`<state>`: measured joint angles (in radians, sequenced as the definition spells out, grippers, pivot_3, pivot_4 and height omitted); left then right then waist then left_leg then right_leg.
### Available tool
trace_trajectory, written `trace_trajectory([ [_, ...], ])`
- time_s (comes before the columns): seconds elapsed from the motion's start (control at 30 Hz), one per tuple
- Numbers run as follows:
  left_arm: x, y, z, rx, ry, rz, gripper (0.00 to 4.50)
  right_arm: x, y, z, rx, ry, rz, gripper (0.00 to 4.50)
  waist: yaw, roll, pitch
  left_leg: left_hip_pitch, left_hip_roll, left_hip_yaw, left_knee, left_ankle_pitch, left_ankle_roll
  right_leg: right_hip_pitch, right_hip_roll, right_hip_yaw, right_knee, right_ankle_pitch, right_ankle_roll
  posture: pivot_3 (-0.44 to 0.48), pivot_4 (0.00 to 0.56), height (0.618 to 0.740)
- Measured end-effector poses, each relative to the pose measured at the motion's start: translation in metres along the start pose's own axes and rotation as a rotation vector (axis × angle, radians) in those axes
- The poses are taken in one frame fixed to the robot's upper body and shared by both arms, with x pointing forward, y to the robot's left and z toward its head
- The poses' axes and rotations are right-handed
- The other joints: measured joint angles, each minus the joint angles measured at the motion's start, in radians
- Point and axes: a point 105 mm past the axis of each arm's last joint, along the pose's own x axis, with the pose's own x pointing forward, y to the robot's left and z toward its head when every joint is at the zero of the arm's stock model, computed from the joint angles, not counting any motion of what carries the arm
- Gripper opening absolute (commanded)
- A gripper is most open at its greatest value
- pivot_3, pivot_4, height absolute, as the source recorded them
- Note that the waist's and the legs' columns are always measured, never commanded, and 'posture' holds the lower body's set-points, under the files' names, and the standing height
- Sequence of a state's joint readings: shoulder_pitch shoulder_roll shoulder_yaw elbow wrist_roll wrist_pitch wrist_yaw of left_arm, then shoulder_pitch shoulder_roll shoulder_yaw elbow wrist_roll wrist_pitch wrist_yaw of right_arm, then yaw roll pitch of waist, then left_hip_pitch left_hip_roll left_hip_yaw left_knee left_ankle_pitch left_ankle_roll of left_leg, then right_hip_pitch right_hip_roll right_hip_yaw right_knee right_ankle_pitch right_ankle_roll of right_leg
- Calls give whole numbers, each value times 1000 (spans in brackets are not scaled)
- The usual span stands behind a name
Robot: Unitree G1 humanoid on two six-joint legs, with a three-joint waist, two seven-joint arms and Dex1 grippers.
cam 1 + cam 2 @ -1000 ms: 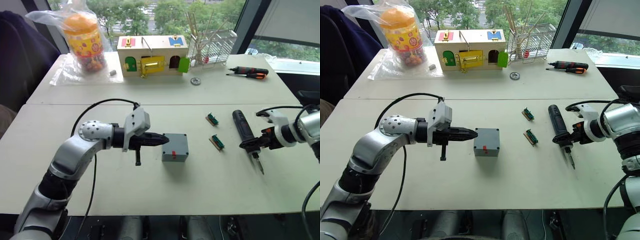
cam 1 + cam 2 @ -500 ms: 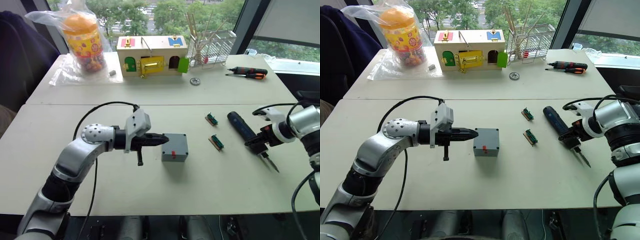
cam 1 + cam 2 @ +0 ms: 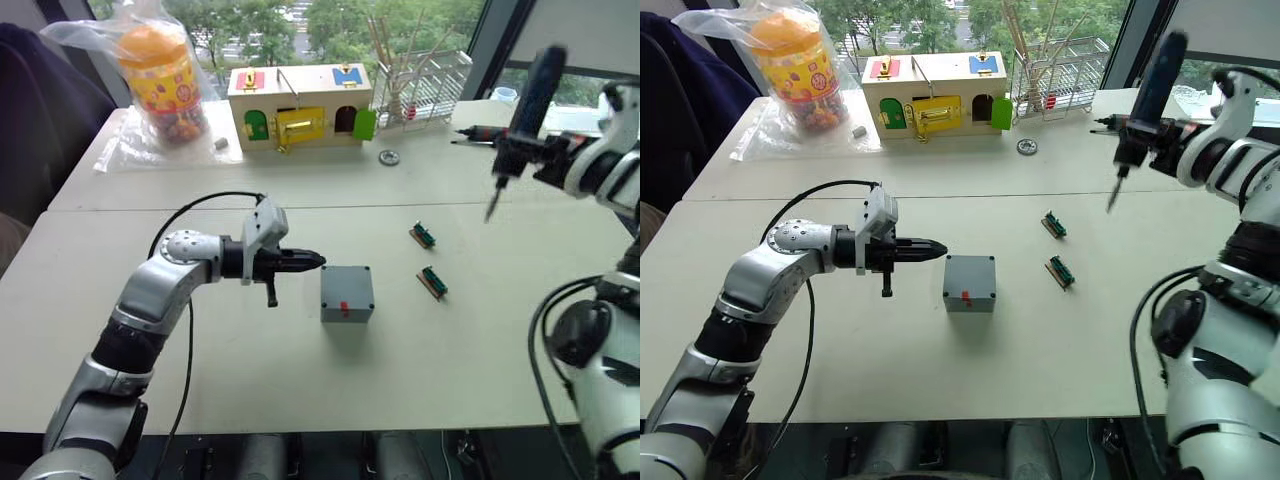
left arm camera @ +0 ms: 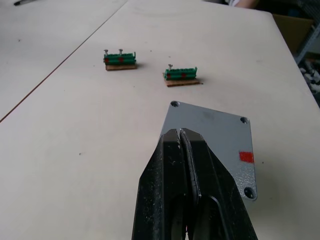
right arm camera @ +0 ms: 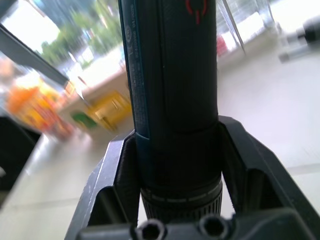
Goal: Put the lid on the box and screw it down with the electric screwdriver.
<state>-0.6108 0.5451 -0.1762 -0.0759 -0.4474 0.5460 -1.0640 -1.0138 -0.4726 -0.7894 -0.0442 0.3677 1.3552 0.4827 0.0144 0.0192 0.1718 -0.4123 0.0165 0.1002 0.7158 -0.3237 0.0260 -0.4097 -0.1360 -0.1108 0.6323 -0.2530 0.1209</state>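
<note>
The grey box (image 3: 347, 293) stands mid-table with its red mark facing me. The lid (image 4: 215, 135) lies flat on top of it, with screw holes at its corners. My left gripper (image 3: 318, 261) is shut and empty. It hovers level at the box's left side, with its tips by the top far-left corner. My right gripper (image 3: 515, 150) is raised high at the right, shut on the electric screwdriver (image 3: 532, 90). The tool stands nearly upright, its thin bit pointing down over the table's right half. In the right wrist view the black fingers (image 5: 115, 185) clamp the screwdriver's barrel (image 5: 172, 100).
Two green terminal blocks (image 3: 424, 236) (image 3: 434, 282) lie right of the box. At the back stand a wooden box with coloured doors (image 3: 300, 108), a bagged orange jar (image 3: 160, 75) and a wire rack (image 3: 425, 80). A small metal ring (image 3: 389, 156) and an orange-and-black hand screwdriver (image 3: 480, 133) lie nearby.
My right arm lifted the electric screwdriver off the table and swung it upright, high in the air. My left gripper drew back slightly from the box's side.
</note>
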Motion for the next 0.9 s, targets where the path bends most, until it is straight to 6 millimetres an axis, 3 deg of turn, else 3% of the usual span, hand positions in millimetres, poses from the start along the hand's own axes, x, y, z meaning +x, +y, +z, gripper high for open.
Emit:
trace_trajectory([
  [0.13, -1, 7, -6, -10, 17, 37, 0, -9, 23, -24, 24, -37, 62, 1749, -5, 0, 0, 0, -1, 0, 0, 0, 0, 0, 0, 1, 0, 0, 0, 0, 150, 711],
  [0.23, 8, 2, -1, -51, 3, -12, 0, -7, 64, -40, 79, -126, 226, 1749, -14, 1, 0, 0, -1, 1, -2, 0, 0, -3, 2, 2, 1, 0, 0, 0, 150, 711],
  [0.3, 13, -3, -1, -49, 13, -42, 0, -7, 79, -48, 25, -149, 267, 1749, -21, 1, 0, 0, -2, 0, -4, 0, -1, -2, 2, 2, 1, 0, 0, 0, 150, 711],
  [0.43, 18, -7, -7, -55, 52, -63, 0, -10, 73, -95, -44, -76, 240, 1749, -25, 0, 0, 0, -3, 1, -2, 0, 0, 0, 1, 2, -1, 0, 0, 0, 150, 711],
  [0.57, 21, -11, -19, 0, 137, -85, 0, -16, 70, -129, -74, -23, 246, 1749, -29, 1, 0, 1, -2, 1, -3, 0, 0, -1, 2, 2, -1, 0, 0, 0, 150, 711],
  [0.9, 23, -14, -27, 73, 176, -88, 0, -10, 92, -140, -122, -61, 331, 1749, -26, 0, 0, 1, -1, 0, -2, 0, 0, -1, 2, 2, -1, 0, 0, 0, 150, 711],
])
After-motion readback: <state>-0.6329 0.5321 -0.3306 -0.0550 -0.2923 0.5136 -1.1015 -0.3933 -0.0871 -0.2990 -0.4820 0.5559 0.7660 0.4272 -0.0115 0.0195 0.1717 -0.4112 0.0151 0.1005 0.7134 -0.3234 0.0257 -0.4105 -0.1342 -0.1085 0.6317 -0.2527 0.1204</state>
